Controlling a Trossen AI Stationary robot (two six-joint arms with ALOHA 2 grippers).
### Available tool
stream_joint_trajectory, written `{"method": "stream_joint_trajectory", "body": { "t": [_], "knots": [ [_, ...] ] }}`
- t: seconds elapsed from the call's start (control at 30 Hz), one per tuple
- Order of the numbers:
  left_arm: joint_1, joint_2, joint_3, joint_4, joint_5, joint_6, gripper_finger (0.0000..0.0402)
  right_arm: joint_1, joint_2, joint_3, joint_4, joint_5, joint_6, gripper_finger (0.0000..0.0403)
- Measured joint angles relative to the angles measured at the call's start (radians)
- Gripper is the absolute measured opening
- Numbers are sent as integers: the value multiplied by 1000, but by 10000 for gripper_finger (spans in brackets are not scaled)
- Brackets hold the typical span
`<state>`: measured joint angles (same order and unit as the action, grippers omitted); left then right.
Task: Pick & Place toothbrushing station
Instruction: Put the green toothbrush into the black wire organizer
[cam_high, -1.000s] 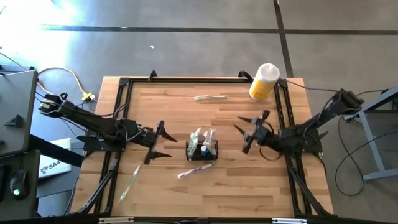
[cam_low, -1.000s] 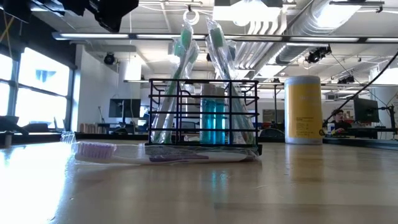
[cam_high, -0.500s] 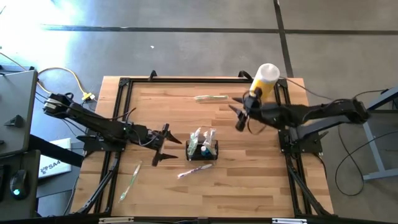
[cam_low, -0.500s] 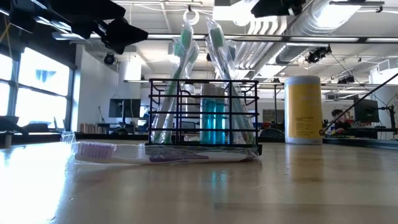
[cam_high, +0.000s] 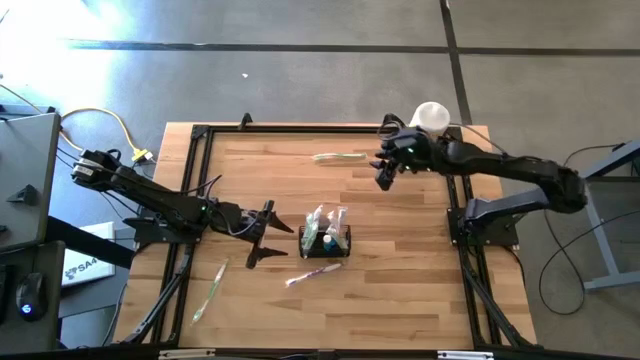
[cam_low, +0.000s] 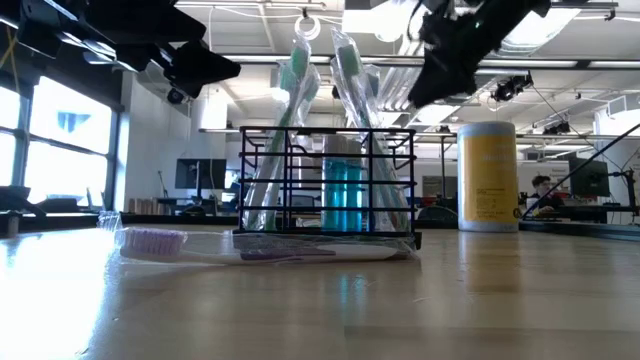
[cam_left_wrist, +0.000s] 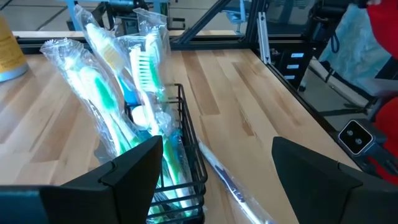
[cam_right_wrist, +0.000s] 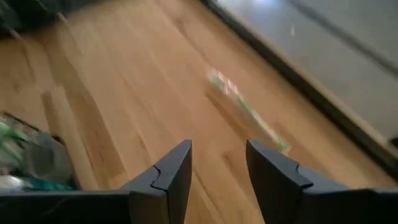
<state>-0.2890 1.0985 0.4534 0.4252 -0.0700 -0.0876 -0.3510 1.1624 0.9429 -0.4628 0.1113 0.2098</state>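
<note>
The toothbrushing station (cam_high: 325, 240) is a small black wire box that stands on its base at the table's middle, with wrapped toothbrushes upright in it (cam_low: 330, 180). My left gripper (cam_high: 262, 232) hovers just left of it, open. In the left wrist view the station (cam_left_wrist: 168, 168) lies right ahead of one finger, and nothing is between the fingers. My right gripper (cam_high: 383, 170) is open and holds nothing. It hangs over the far part of the table, near a wrapped toothbrush (cam_right_wrist: 249, 112).
A yellow bottle with a white cap (cam_high: 432, 117) stands at the far right, beside the right arm. Wrapped toothbrushes lie flat at the far middle (cam_high: 340, 157), in front of the station (cam_high: 315, 272) and near the left front (cam_high: 208, 290). A black frame (cam_high: 200, 140) borders the table.
My right gripper has swung from beside the station's right side toward the table's far edge, turning as it went, and now hangs next to the yellow bottle. My left gripper has sunk a little and edged toward the station. Both have stayed open.
</note>
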Motion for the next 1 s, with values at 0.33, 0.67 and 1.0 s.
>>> {"method": "stream_joint_trajectory", "body": {
  "t": [0.33, 0.67, 1.0],
  "knots": [
    [0, 0, 0, 0, 0, -58, 297, -196, 261, 0, 18, -139, -72, 144],
    [0, 0, 0, 0, 0, -75, 297, -260, 463, -1, 168, -184, -211, 144],
    [0, 0, 0, -3, -1, -101, 297, -258, 562, -1, 367, -190, -340, 144]
  ]
}}
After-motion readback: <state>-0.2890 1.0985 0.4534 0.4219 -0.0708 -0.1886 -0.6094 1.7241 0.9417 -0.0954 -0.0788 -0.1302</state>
